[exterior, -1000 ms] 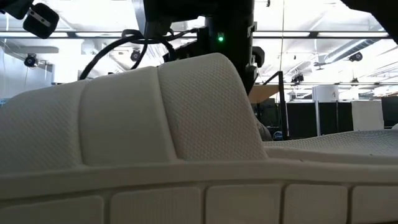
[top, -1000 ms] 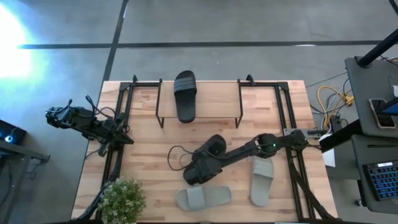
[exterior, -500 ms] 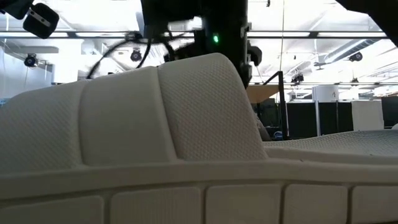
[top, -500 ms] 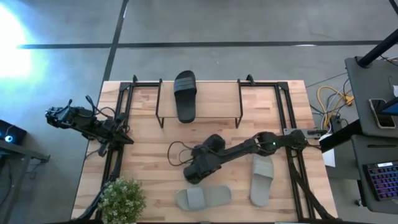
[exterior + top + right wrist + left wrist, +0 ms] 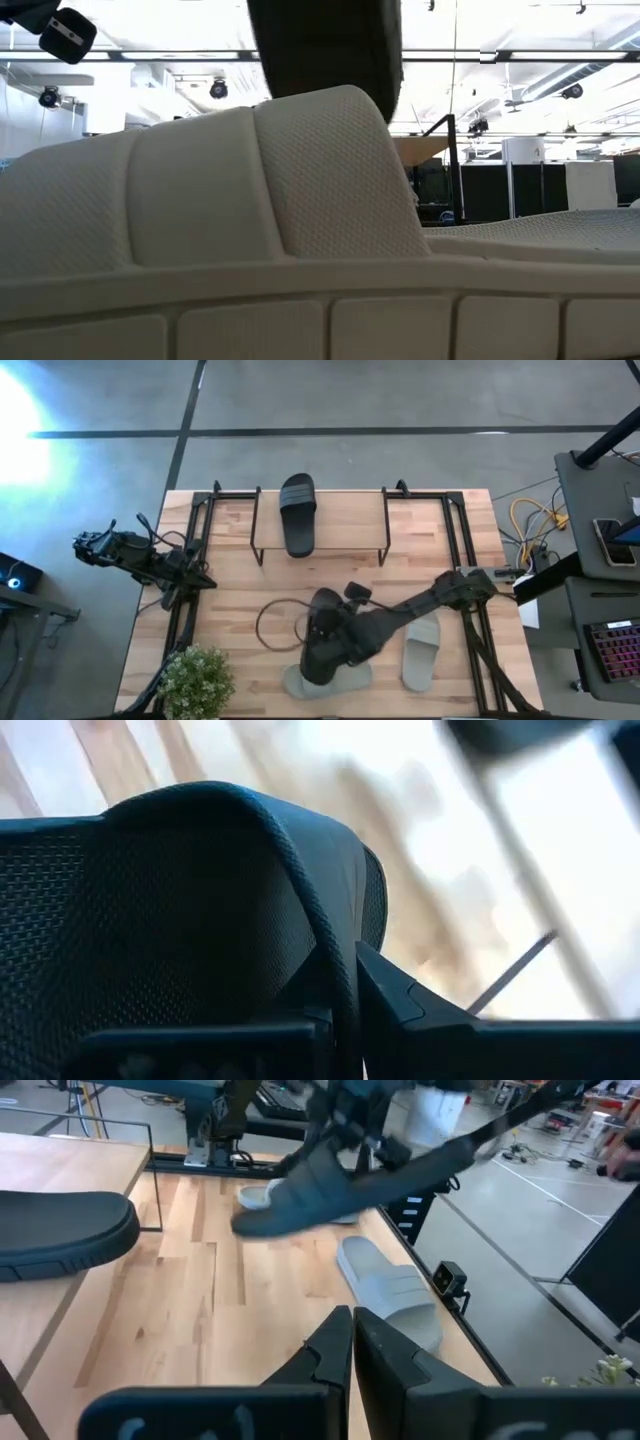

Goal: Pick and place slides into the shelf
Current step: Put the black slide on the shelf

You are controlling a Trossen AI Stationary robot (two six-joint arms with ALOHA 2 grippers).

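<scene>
Currently right gripper (image 5: 335,632) is clamped on the strap of a black slide (image 5: 322,640), fingers (image 5: 395,995) pinched on the strap edge in the right wrist view. The slide is carried off the worktop (image 5: 230,575), tilted, heel end hanging over the front part of the worktop. In the left wrist view the same black slide (image 5: 330,1185) shows lifted clear of the wood, slanted, with the right arm above it.

Directly below the held slide in the high view lies a pale grey-green slide (image 5: 340,680), flat on the worktop near the front edge, partly covered by the black one from above. It also shows in the left wrist view (image 5: 390,1290) and fills the low view (image 5: 200,230), strap arching up close to the lens, dark slide visible above it.

Second pale slide (image 5: 422,650) lies flat just right of the arm, lengthwise front to back, apart from the first pale one.

Shelf (image 5: 345,525) sits at the back middle of the worktop, light wood top on thin black wire legs. Second black slide (image 5: 297,513) rests on top of it, left of centre, lengthwise front to back.

Left gripper (image 5: 352,1342) parked at the left edge of the worktop, well apart from all slides, fingers pressed together, holding nothing.

Small green plant (image 5: 195,680) at front left corner. Black cable loop (image 5: 270,628) hangs from the right arm, left of the held slide.
</scene>
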